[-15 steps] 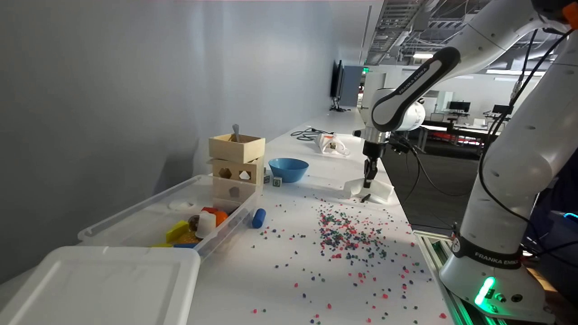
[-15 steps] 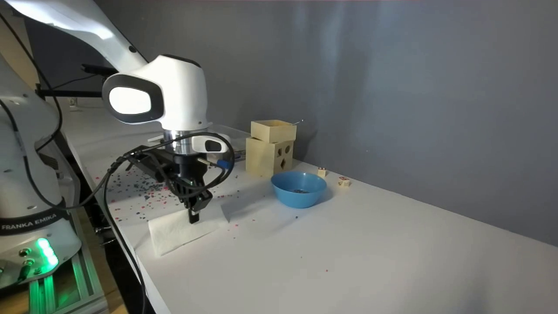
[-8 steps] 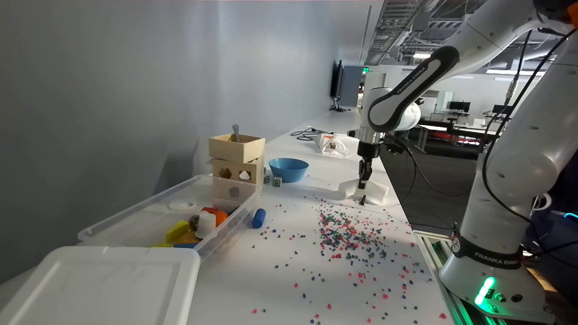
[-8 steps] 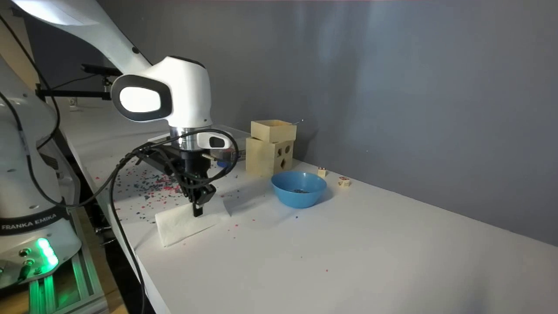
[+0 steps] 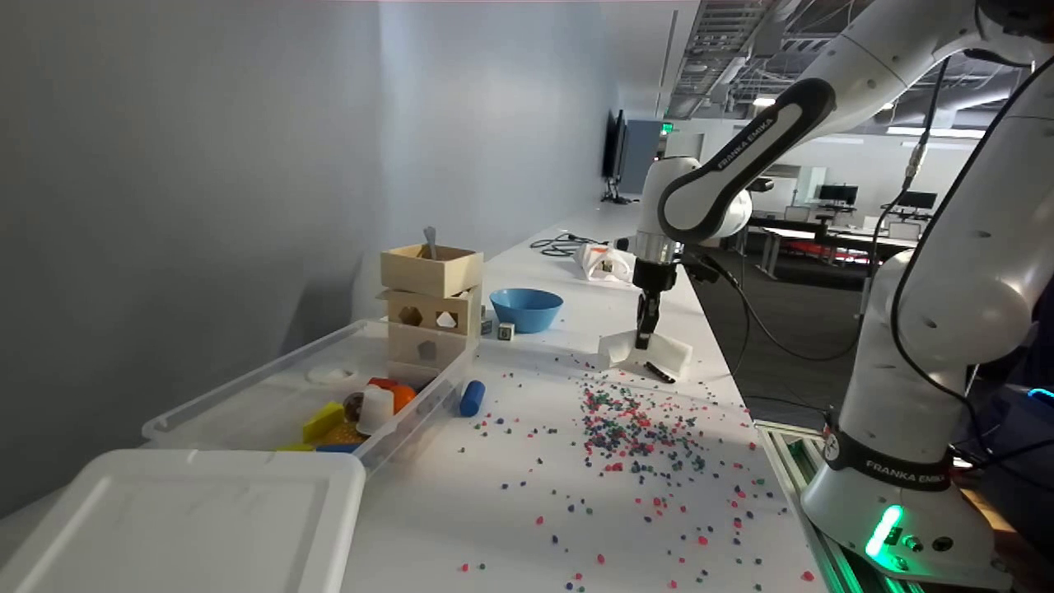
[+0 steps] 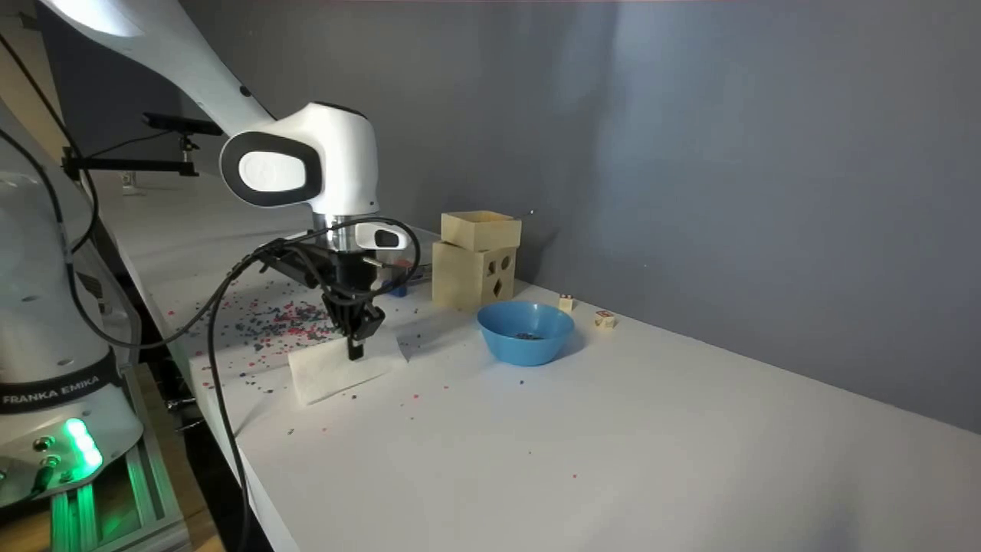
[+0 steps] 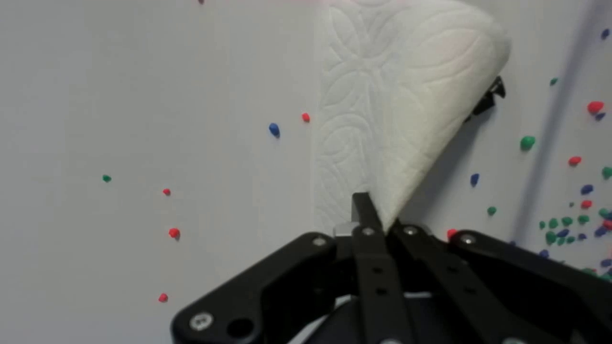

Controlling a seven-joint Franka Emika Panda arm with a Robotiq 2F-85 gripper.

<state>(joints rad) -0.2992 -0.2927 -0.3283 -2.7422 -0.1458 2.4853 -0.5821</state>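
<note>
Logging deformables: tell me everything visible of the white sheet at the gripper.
The white sheet looks like thin paper towel, embossed with curved lines. The gripper pinches it, one side curled into a fold; it spreads on or just above the table, among coloured bits. In the wrist view it partly hides a black piece; contact is unclear.

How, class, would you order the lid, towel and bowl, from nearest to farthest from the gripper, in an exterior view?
1. Towel: pinched in the gripper.
2. Bowl: apart, to the gripper's left in the picture.
3. Lid: the picture's lower left corner.
</note>
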